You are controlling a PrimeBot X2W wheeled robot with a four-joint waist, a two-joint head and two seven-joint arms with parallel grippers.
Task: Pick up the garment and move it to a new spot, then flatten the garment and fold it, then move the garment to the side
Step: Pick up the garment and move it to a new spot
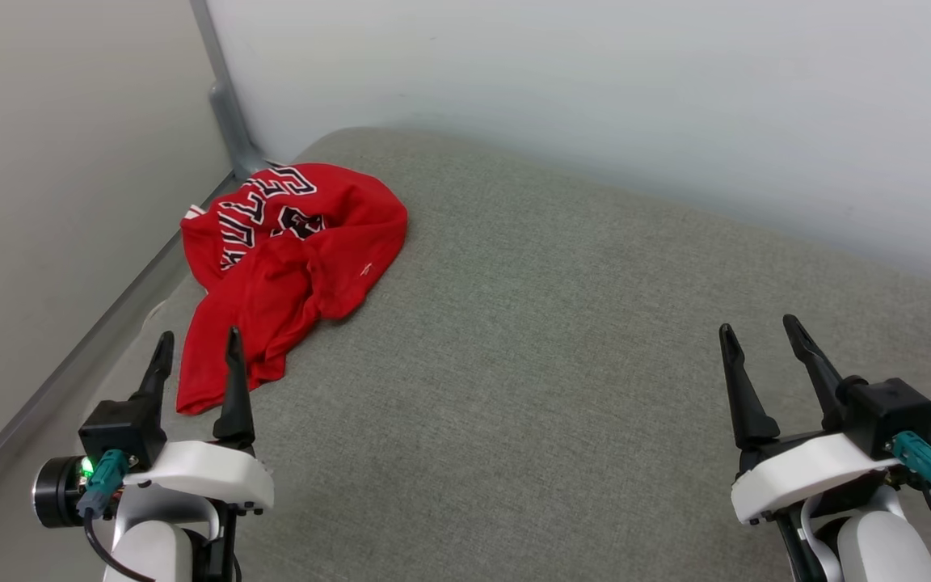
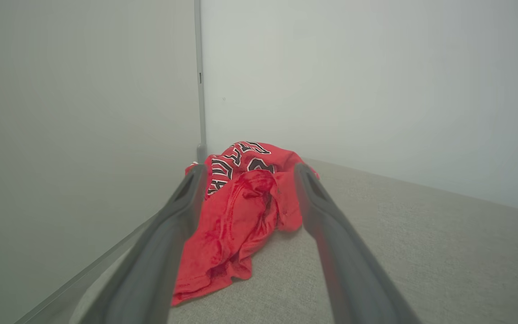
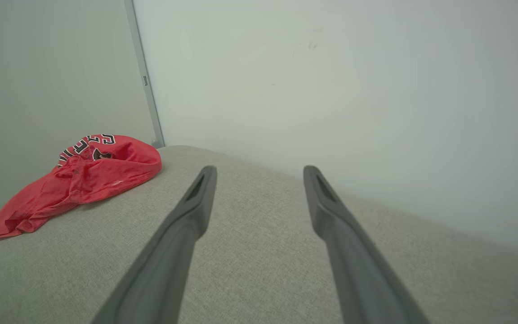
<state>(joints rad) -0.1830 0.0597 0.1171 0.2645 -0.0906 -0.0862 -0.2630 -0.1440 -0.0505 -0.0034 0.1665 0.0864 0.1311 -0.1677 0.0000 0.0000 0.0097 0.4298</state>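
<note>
Opens on two pale walls (image 1: 595, 81) meeting at a grey corner post (image 1: 227, 105), hemming a broad grey padded surface (image 1: 554, 339) on its far and left sides. Finds the garment (image 1: 288, 259) heaped in the far left corner of that surface, close against the left wall and just short of the post, well apart from the bare middle. Looks dumped rather than laid: bunched into a mound at the far end, black white-outlined lettering (image 1: 259, 206) twisted across the top, thinning into a rumpled tail toward the robot. Judging from that, leaves every step of the task undone, with the bare middle a likely new spot for spreading. Runs its long axis from the corner toward the near left, mound end pointing at the post, tail pointing back at the left arm; cannot tell collar from hem. Puts the left end effector (image 1: 199, 334) just before the tail, aimed along that same axis, spread wide and gripping nothing, one finger (image 1: 233, 380) crossing the cloth's near edge in the head view; hovering, not touching. Probably lined up so for a straight reach onto the tail. Sets the right end effector (image 1: 758, 323) well apart at the near right, likewise released and empty, over bare padding, presumably clear until flattening calls for two.
</note>
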